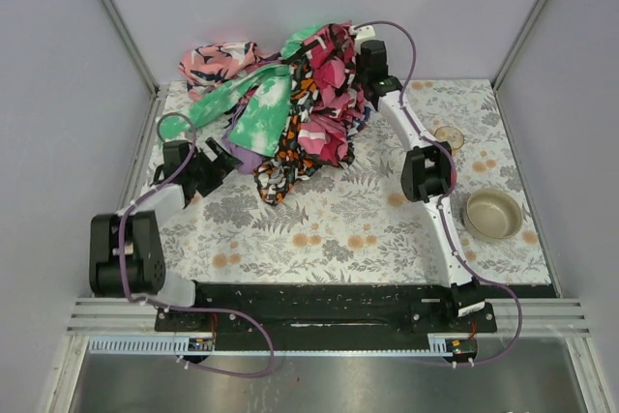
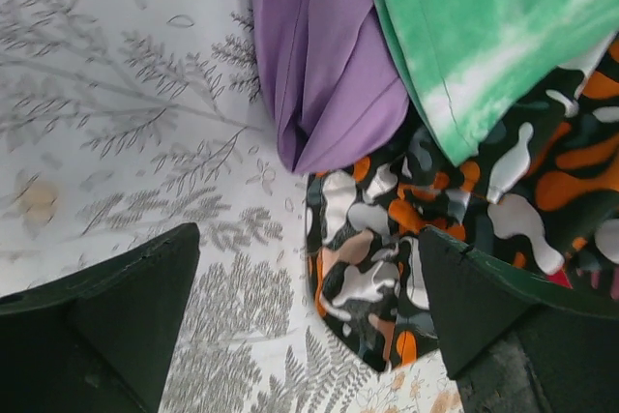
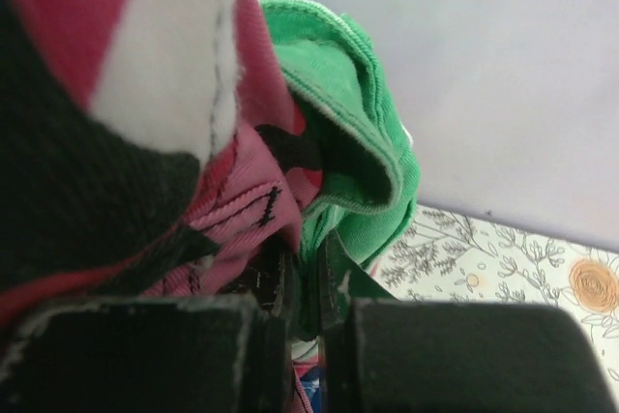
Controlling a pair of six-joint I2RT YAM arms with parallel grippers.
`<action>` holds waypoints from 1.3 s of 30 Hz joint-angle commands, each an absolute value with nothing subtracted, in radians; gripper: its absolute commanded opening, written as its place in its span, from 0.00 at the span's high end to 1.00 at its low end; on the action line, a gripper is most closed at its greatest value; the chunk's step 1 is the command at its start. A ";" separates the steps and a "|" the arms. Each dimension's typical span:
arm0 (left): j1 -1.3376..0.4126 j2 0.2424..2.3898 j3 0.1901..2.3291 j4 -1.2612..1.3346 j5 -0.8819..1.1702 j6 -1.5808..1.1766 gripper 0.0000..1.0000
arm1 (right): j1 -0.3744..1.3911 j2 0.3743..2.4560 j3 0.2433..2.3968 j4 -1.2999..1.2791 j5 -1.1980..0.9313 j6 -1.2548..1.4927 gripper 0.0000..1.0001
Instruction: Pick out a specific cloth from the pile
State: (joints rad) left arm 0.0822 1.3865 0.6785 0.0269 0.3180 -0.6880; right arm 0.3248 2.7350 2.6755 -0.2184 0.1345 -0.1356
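My right gripper (image 3: 308,260) is at the far top of the pile (image 1: 309,94), its jaws pressed nearly together on a fold where the red-pink fabric (image 3: 145,94) meets a green hem (image 3: 353,152). I judge this hold is there to lift the upper layers so that what lies beneath comes free. The cloth (image 2: 324,65) I want, the plain lilac one, pokes out at the pile's near-left foot. It is tucked under the green-and-white cloth (image 2: 484,36) and touches the orange-black print (image 2: 387,239), with its folded end resting on the table (image 2: 116,123). My left gripper (image 2: 308,237) hovers just beside that foot of the pile with its jaws spread wide and empty, aimed at the lilac fold, so that it can close on that fabric alone. The risk, as I see it, is catching the orange-black edge along with it, since the two lie against each other.
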 commanded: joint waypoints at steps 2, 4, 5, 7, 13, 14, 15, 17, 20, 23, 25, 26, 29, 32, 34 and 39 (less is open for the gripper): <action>0.025 1.607 0.836 0.164 0.414 -0.710 0.01 | 0.206 2.781 2.614 -0.429 0.187 -0.101 1.00; 0.005 1.681 0.894 0.140 0.374 -0.704 0.01 | 0.206 2.780 2.617 -0.430 0.202 -0.100 1.00; 0.005 1.715 0.922 0.138 0.361 -0.701 0.03 | 0.204 2.780 2.615 -0.428 0.202 -0.101 1.00; 0.005 1.768 0.965 0.112 0.324 -0.693 0.08 | 0.203 2.777 2.609 -0.429 0.196 -0.103 1.00; 0.005 1.878 1.060 0.051 0.296 -0.667 0.48 | 0.198 2.758 2.580 -0.417 0.173 -0.091 1.00; 0.005 1.884 1.058 0.058 0.304 -0.670 0.48 | 0.198 2.757 2.576 -0.417 0.170 -0.087 1.00; 0.005 1.881 1.046 0.072 0.316 -0.672 0.48 | 0.195 2.758 2.576 -0.417 0.170 -0.084 1.00; -0.018 1.870 1.014 0.115 0.348 -0.673 0.45 | 0.193 2.758 2.577 -0.419 0.172 -0.081 1.00; -0.025 1.856 0.967 0.181 0.402 -0.680 0.40 | 0.192 2.758 2.574 -0.419 0.170 -0.081 1.00; -0.040 1.861 0.922 0.256 0.431 -0.703 0.61 | 0.192 2.752 2.566 -0.417 0.160 -0.081 1.00; -0.041 1.876 0.930 0.259 0.443 -0.706 0.94 | 0.192 2.744 2.550 -0.417 0.150 -0.081 1.00; -0.040 1.879 0.940 0.241 0.434 -0.707 1.00 | 0.192 2.738 2.542 -0.416 0.144 -0.084 1.00; -0.040 1.824 0.951 0.181 0.405 -0.681 1.00 | 0.193 2.718 2.507 -0.407 0.143 -0.086 0.99; -0.040 1.636 0.951 0.062 0.321 -0.652 1.00 | 0.193 2.703 2.490 -0.406 0.146 -0.081 0.96; -0.040 1.463 0.962 -0.032 0.231 -0.640 1.00 | 0.192 2.691 2.479 -0.410 0.144 -0.075 0.96; -0.040 1.071 1.061 -0.147 0.003 -0.624 1.00 | 0.193 2.668 2.424 -0.431 0.146 -0.051 0.94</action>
State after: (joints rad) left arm -0.0467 1.3762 0.9459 -0.0830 0.2070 -0.6598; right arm 0.2436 2.6633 2.4973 -0.2401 0.0425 -0.0395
